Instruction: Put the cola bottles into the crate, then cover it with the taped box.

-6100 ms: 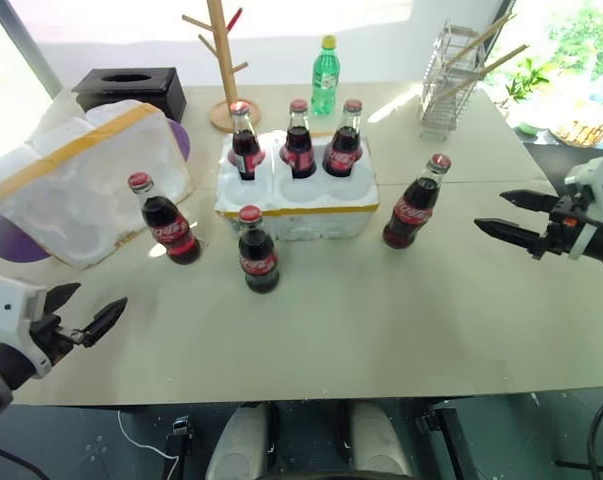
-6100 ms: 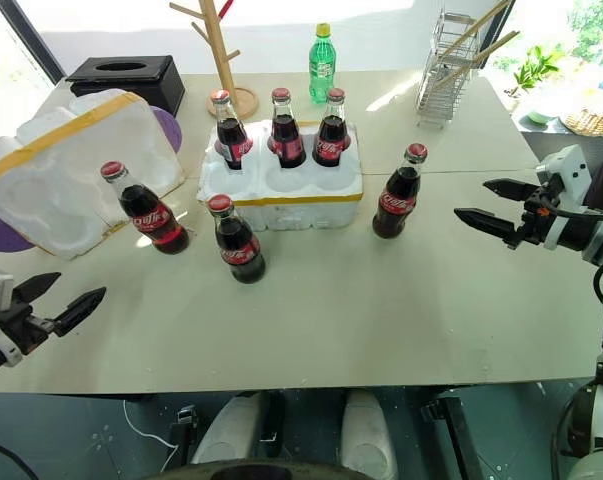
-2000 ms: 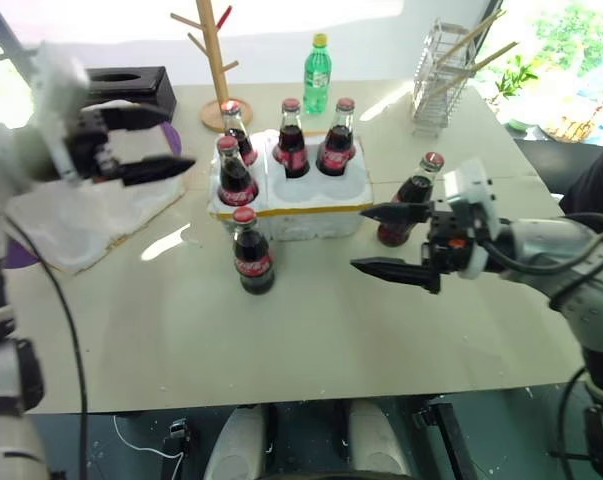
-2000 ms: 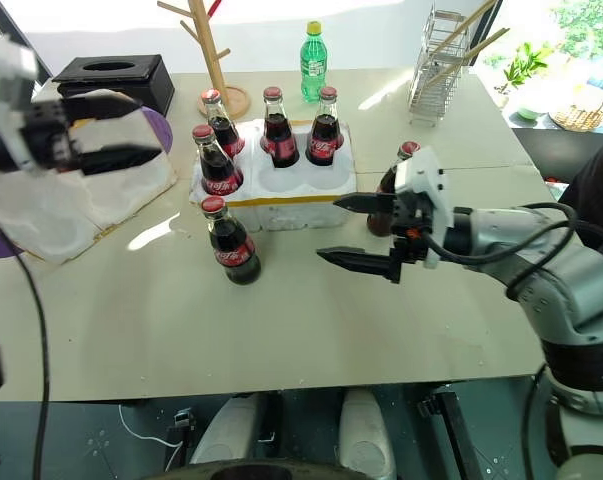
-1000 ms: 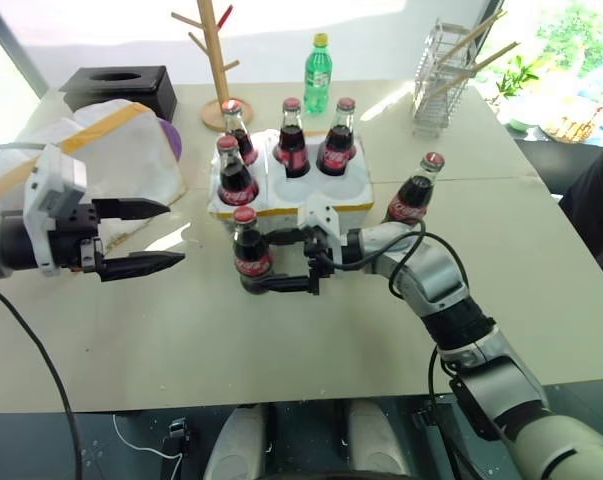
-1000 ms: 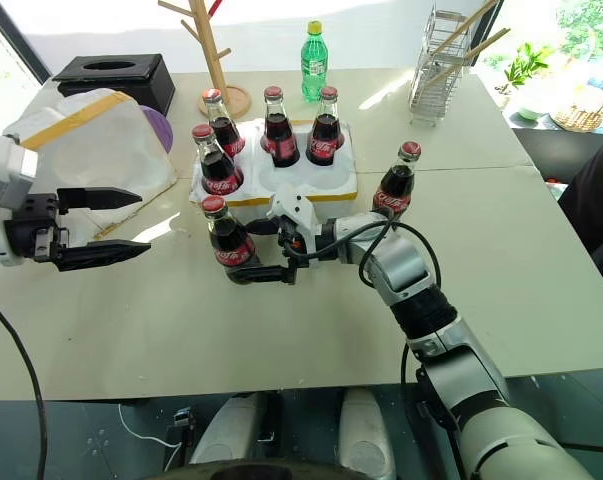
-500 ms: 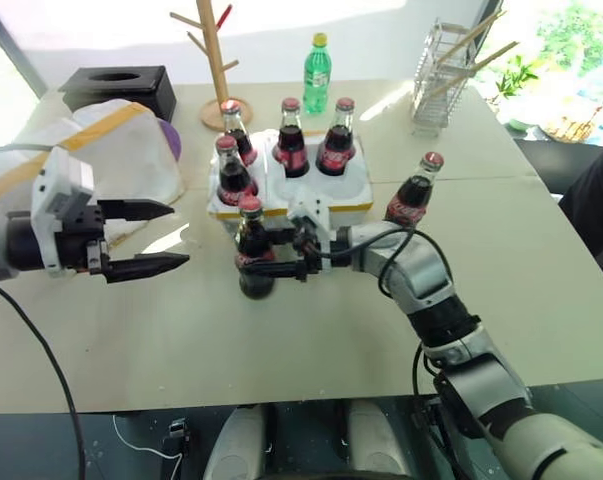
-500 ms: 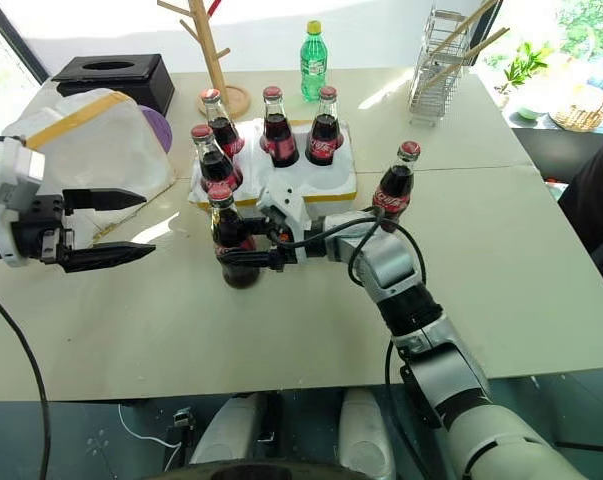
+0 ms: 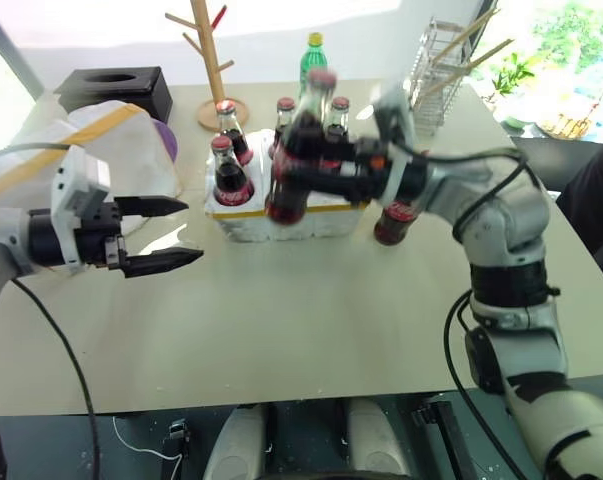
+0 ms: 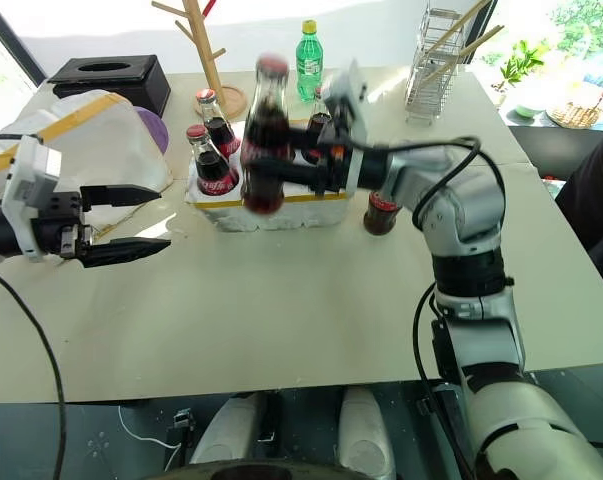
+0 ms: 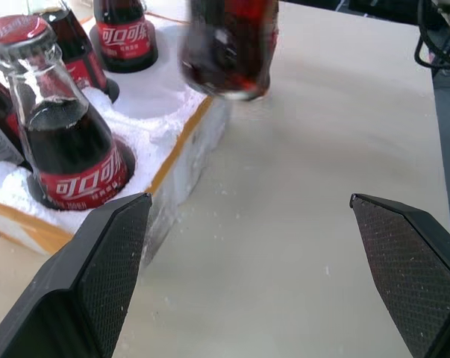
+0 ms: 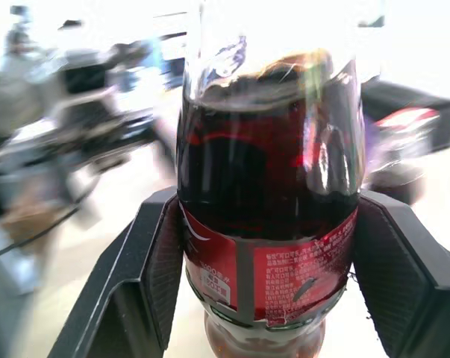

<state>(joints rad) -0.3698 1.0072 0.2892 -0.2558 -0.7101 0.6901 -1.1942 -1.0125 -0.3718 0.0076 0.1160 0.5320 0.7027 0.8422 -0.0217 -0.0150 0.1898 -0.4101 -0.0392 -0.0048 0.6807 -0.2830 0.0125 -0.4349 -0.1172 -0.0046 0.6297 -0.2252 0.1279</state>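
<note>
On the worktop (image 9: 311, 310), far left, lies the taped box (image 9: 81, 150); beside it sits the crate (image 9: 281, 205) with four cola bottles standing in it, another bottle (image 9: 393, 222) just right of it. Above the crate's front, the right gripper (image 9: 326, 170) clamps a lifted cola bottle (image 9: 296, 150). The left gripper (image 9: 166, 235) hovers wide, empty.

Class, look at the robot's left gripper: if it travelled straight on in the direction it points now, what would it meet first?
Probably the crate's front corner, though depth is unclear. The left gripper, jaws open, points toward it across bare table; the lifted cola bottle hangs higher.
</note>
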